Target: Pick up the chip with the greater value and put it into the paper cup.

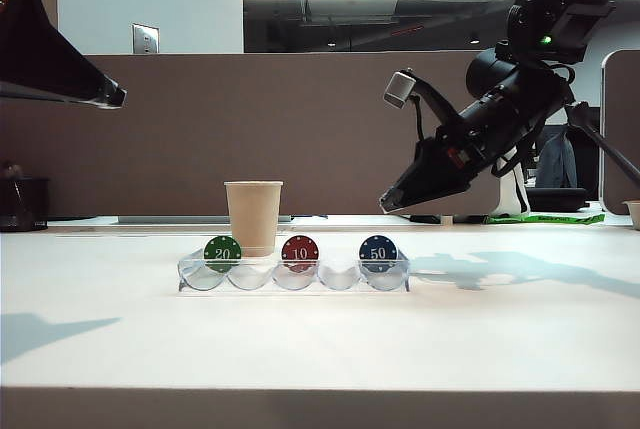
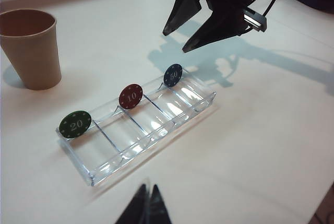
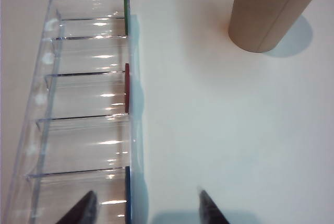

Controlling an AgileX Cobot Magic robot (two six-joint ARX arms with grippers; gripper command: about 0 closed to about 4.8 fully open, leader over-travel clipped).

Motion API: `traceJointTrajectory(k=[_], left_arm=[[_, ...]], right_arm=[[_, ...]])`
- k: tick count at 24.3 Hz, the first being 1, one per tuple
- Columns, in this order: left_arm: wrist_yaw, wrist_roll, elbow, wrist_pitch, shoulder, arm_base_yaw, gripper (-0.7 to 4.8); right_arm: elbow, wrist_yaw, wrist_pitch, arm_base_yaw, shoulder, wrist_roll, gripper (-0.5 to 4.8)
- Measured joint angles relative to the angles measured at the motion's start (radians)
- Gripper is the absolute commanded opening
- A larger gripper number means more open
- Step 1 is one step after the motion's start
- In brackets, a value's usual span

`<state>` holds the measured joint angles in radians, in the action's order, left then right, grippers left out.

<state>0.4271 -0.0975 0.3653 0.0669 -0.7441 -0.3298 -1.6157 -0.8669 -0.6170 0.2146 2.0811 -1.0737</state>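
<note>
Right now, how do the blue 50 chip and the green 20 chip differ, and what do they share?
The blue 50 chip is dark blue and marked 50; the green 20 chip is green and marked 20. The blue 50 chip stands at the right end of the clear tray in the exterior view, below the open right gripper; the green 20 chip stands at the left end, near the paper cup. Both stand upright on edge, the same size.

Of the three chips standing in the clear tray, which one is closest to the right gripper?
The dark-blue 50 chip, at the tray's right end. The open right gripper hangs above that end; the red 10 chip and green 20 chip stand farther left.
</note>
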Motion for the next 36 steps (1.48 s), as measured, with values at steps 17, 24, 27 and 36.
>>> traceJointTrajectory(k=[17, 24, 27, 36], left_arm=[[0.000, 0.000, 0.000, 0.000, 0.000, 0.000, -0.06], [0.000, 0.000, 0.000, 0.000, 0.000, 0.000, -0.06], [0.000, 0.000, 0.000, 0.000, 0.000, 0.000, -0.06], [0.000, 0.000, 0.000, 0.000, 0.000, 0.000, -0.06]], right_arm=[[0.002, -0.019, -0.116, 0.021, 0.000, 0.007, 2.52], [0.002, -0.008, -0.112, 0.021, 0.000, 0.004, 2.53], [0.002, 0.000, -0.095, 0.021, 0.000, 0.003, 2.54], [0.001, 0.000, -0.087, 0.021, 0.008, 0.003, 2.54]])
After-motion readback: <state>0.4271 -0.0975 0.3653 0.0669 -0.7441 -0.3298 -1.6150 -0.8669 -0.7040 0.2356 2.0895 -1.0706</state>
